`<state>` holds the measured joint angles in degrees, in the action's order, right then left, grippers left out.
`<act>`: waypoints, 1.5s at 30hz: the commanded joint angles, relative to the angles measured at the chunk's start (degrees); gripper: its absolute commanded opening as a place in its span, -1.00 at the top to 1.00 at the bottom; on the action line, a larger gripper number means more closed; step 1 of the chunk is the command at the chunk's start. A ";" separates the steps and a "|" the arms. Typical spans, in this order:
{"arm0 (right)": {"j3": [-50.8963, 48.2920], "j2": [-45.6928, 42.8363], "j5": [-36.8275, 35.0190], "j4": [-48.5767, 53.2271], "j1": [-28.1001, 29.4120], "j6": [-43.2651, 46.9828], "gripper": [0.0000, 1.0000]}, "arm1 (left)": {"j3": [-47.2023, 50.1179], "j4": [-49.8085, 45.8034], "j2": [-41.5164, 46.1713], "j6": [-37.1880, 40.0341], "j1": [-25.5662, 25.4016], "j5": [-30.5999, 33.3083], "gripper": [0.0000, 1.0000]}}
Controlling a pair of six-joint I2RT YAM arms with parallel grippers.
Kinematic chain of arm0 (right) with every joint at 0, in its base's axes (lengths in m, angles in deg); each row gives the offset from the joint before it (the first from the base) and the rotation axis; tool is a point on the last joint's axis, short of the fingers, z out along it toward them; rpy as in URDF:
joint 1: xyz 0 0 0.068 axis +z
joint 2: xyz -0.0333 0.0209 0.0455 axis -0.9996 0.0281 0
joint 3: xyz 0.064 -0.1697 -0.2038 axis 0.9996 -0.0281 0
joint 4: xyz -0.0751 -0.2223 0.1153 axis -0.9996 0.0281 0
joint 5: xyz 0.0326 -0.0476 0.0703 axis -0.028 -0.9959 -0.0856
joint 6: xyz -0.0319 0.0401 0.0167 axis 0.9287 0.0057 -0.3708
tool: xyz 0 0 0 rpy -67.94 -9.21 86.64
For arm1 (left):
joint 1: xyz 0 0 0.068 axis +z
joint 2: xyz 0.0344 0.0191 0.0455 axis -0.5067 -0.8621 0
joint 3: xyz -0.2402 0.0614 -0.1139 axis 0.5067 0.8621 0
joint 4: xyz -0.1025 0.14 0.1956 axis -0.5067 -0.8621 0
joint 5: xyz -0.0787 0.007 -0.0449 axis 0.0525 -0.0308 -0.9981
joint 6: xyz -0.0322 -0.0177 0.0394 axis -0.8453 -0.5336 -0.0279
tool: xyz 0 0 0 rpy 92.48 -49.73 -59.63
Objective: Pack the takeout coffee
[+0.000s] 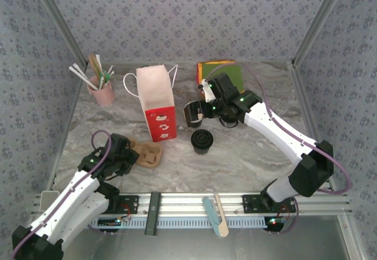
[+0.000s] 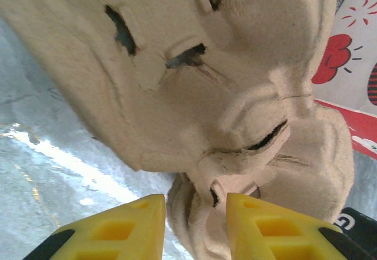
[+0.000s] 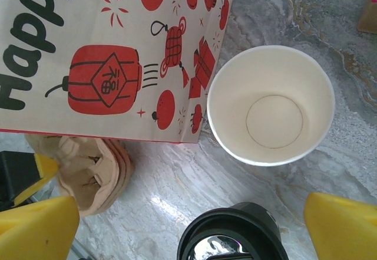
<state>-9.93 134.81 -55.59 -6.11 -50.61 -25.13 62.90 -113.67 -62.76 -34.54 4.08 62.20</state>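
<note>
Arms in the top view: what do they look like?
The left arm and right arm both have white shells, black joints and a looping purple cable, with small green lights on the joints. The left fingers are yellow with moulded pockets; right fingers yellow too.

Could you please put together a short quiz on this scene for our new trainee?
1. True or false: the open cup has coffee in it.
2. What sits between the fingers of the left hand? A: the edge of the cardboard carrier. B: a straw. C: a black lid.
3. Fill in: the jaws of the right hand stand ___.

Key: 1 false, its white inside is bare; 2 A; 3 open.
</note>
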 commanded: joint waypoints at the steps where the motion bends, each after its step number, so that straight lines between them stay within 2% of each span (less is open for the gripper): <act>1: 0.95 -2.96 -4.57 0.89 1.62 0.28 -0.97 | -5.65 -5.20 -0.39 2.89 0.33 2.93 0.26; 4: 1.81 -4.22 -9.07 1.38 5.21 0.55 -0.89 | -9.18 -9.00 -1.86 5.32 1.14 4.78 0.21; 8: 3.64 -4.02 -14.39 2.78 11.09 2.42 -0.71 | -12.73 -12.10 -3.46 9.24 3.60 5.64 -0.04; 10: 4.60 -3.07 -15.79 3.38 14.29 3.40 -0.51 | -14.12 -13.83 -4.24 10.71 5.17 6.09 -0.12; 14: 6.77 0.67 -18.23 4.55 19.78 4.79 -0.09 | -15.33 -16.01 -4.58 13.03 7.06 6.96 -0.12; 17: 7.73 4.24 -19.71 4.19 23.58 6.02 0.06 | -15.29 -14.83 -3.90 14.74 7.73 6.65 -0.12; 25: 12.98 16.19 -21.79 3.22 29.40 8.87 0.11 | -14.40 -15.26 -2.10 16.37 8.87 4.99 -0.12; 37: 15.46 24.96 -16.49 1.07 29.29 11.76 0.12 | -13.12 -21.65 1.75 14.19 10.22 4.95 -0.14; 45: 15.82 28.22 -17.78 1.48 30.03 13.96 0.09 | -6.53 -14.75 2.80 12.98 10.20 2.10 -0.17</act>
<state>3.79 161.17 -73.10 -5.39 -21.06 -13.15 55.51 -131.55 -59.83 -20.79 13.95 65.67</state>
